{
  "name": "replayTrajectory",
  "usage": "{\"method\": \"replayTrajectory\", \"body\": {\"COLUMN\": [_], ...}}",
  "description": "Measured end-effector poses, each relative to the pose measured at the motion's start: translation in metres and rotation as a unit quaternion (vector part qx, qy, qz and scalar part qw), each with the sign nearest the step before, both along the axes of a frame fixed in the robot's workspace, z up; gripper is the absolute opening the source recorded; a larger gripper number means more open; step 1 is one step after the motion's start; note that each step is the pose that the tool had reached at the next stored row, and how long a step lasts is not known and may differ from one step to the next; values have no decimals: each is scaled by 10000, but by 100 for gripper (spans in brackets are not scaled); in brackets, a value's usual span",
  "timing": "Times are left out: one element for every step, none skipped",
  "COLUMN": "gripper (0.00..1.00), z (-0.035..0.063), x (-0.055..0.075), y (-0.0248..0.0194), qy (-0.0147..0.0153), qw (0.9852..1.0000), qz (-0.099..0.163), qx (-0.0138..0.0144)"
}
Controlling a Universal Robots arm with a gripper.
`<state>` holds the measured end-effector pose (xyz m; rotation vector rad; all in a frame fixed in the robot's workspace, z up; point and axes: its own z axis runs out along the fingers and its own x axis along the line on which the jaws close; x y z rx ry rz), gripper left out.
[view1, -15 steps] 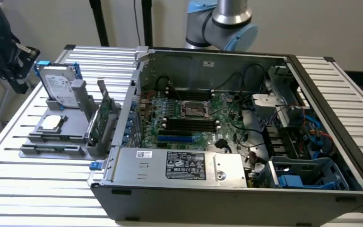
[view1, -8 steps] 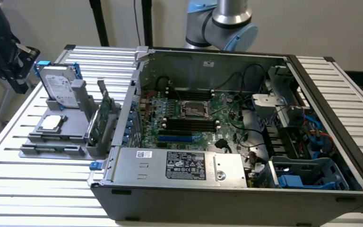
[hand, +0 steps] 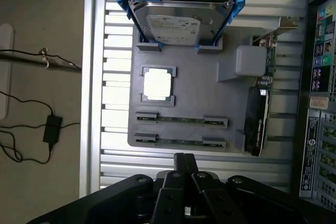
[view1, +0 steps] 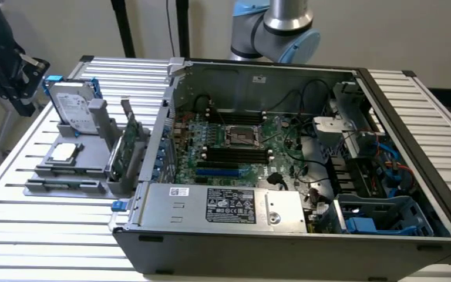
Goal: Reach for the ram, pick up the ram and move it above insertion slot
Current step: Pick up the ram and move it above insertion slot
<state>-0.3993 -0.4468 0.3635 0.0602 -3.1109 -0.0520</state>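
Note:
Two rams stand on edge in the grey holder (hand: 186, 74): thin green sticks, one (hand: 181, 120) just beyond the other (hand: 180, 141). My gripper (hand: 184, 158) hovers over the holder's near edge, fingers shut together with nothing between them, apart from the closer ram. In the exterior view the black gripper (view1: 22, 103) hangs high at the far left, above the holder (view1: 69, 176). The black insertion slots (view1: 237, 155) lie on the motherboard inside the open computer case (view1: 413, 194).
The holder also carries a hard drive in a blue bracket (hand: 181, 22), a square processor (hand: 157, 84) and an upright green expansion card (hand: 261, 119). The case wall (view1: 159, 141) rises right beside the holder. Cables and a power adapter (hand: 52, 128) lie on the floor.

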Motion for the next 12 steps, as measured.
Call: {"method": "replayTrajectory", "body": {"gripper": [11,11,11,11,11,11,11,11,11,11,11,11], "z": [0,-3,-4,-6,-8,-10,-12,-14,-16,-18,-20,-21], "x": [1,1,2,2,1,1,1,1,1,1,1,1], "y": [0,0,0,0,0,0,0,0,0,0,0,0], "qy": [-12,-16,-18,-19,-19,-20,-21,-21,-22,-22,-22,-22], "qw": [10000,9999,9997,9994,9991,9986,9981,9975,9969,9961,9953,9943], "qz": [67,156,247,336,431,521,611,704,793,882,972,1061], "qx": [-1,0,0,0,0,1,1,1,1,1,1,1]}}
